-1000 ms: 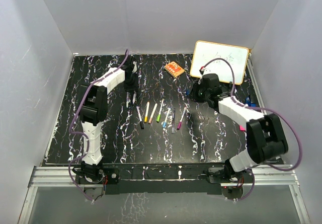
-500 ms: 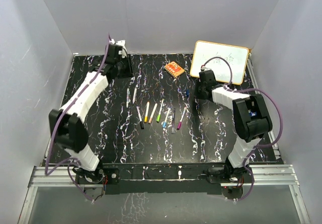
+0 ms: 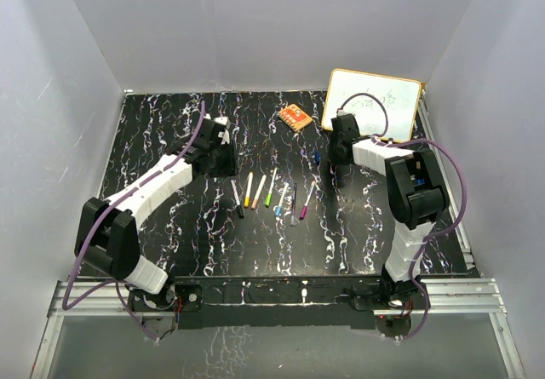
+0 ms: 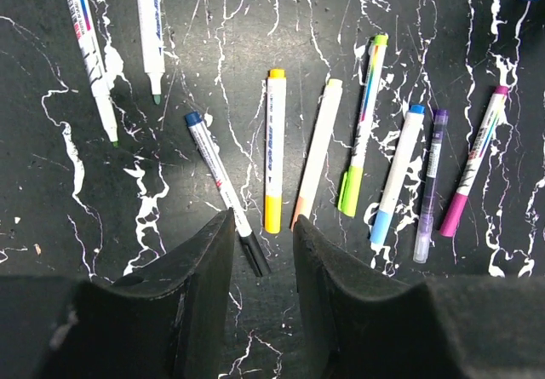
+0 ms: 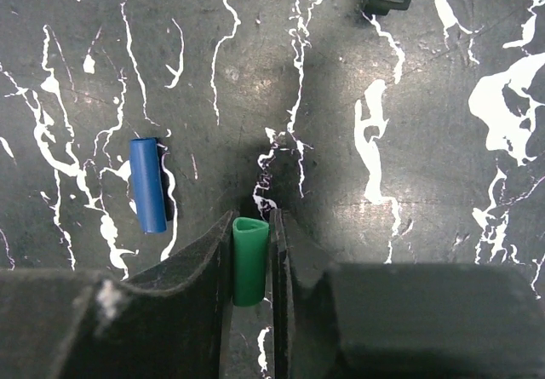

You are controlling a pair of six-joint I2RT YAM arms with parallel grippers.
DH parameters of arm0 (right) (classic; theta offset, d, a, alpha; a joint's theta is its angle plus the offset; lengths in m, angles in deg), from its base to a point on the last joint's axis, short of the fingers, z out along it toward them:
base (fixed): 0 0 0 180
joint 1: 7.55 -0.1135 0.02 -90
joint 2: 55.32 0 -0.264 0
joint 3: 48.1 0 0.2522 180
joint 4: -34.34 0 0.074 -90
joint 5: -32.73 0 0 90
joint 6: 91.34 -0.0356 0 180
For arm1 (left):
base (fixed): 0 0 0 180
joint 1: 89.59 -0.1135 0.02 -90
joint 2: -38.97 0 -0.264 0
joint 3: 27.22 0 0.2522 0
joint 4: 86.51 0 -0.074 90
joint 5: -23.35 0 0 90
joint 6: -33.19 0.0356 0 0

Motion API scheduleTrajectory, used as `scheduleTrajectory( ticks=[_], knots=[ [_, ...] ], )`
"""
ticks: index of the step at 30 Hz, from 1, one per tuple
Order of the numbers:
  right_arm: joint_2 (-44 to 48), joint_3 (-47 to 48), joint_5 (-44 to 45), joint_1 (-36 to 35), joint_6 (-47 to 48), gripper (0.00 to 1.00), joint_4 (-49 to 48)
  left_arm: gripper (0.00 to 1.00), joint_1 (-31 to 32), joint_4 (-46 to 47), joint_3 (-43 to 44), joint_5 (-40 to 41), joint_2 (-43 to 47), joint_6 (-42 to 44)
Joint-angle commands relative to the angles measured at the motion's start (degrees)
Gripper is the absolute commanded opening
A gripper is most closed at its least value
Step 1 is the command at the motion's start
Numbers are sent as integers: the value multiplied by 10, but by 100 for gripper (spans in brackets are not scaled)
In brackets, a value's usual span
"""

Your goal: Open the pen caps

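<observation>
Right gripper: fingers are opening around a green cap, which is sitting between them at the lower middle of the right wrist view, its open end facing the camera.
Blue cap: lying loose on the black marbled table, left of centre in the right wrist view, apart from the fingers.
Left gripper: jaws are standing narrowly apart and gripping nothing; it is hovering at the bottom middle of the left wrist view.
Under that gap: the black end of a blue-and-black pen is lying slantwise on the table.
Row of pens: lying side by side across the middle of the left wrist view, right of the slanted one: yellow, peach, green, light blue, purple, magenta.
Caps on the row: the yellow cap, green-pen cap, light blue cap and magenta cap are sitting on the pens' lower ends; for the peach and purple ones I cannot tell.
Uncapped pens: two white barrels are lying in the upper left, bare tips pointing down the frame.
Background, top view: an orange block and a whiteboard are resting in the upper right.
</observation>
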Motion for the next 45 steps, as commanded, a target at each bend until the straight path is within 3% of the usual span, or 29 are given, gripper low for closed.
scheduleTrajectory(
  ticks=[1,5,16,28,45],
  knots=[
    [-2,20,12,1,6,24,15,33,0,16,-4,11,34,-10],
    [-1,17,9,1,4,30,14,33,1,16,-6,6,34,-11],
    [5,17,3,1,0,31,10,33,4,11,-36,11,63,-19],
    [145,-38,-32,1,8,46,-57,34,38,25,-117,52,81,-76],
    [305,-108,-141,1,-9,47,-44,37,70,51,-115,126,-16,-125]
  ],
)
